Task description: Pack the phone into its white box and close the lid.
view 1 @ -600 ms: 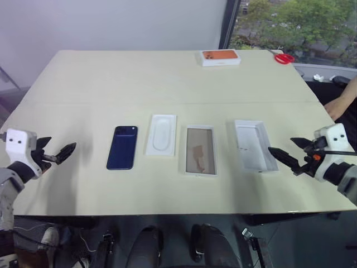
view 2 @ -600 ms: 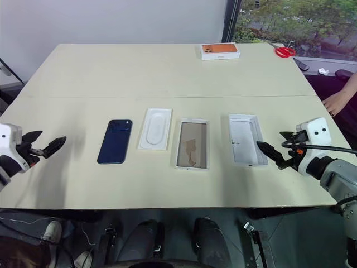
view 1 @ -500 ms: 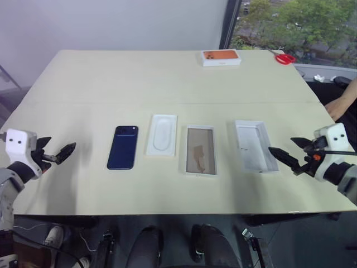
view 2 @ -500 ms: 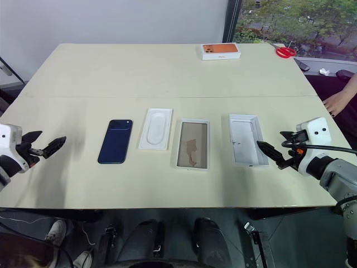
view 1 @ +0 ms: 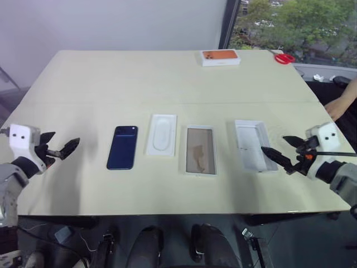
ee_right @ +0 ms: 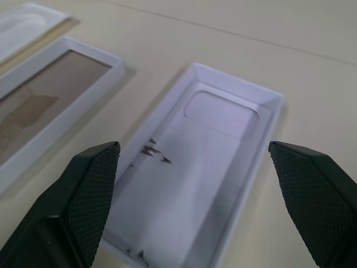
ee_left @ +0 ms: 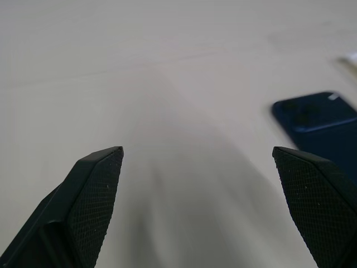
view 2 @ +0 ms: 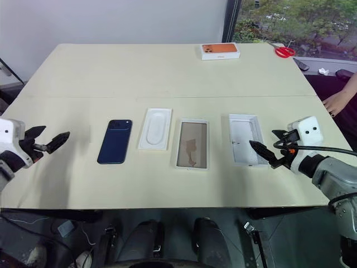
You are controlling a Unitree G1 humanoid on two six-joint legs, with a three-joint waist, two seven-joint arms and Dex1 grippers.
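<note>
The dark blue phone (view 1: 122, 147) lies flat, back up, left of centre on the table. Further right comes the white box (view 1: 200, 150) with its tan floor, and then the lid (view 1: 255, 145), lying with its plain white inside up. My left gripper (view 1: 62, 139) hovers open over bare table well to the left of the phone (ee_left: 318, 114), holding nothing. My right gripper (view 1: 273, 143) is open at the lid's near right corner. In the right wrist view its fingers (ee_right: 89, 190) stand on either side of the lid (ee_right: 223, 128).
A white insert tray (view 1: 161, 134) with an oval recess lies between phone and box. A white box with an orange phone picture (view 1: 220, 57) and red scissors (view 1: 283, 57) sit at the far edge. A person's hand (view 1: 337, 103) rests at the table's right edge.
My right gripper has edged left, closer to the lid. The left gripper has barely shifted. Phone, box and lid have stayed put.
</note>
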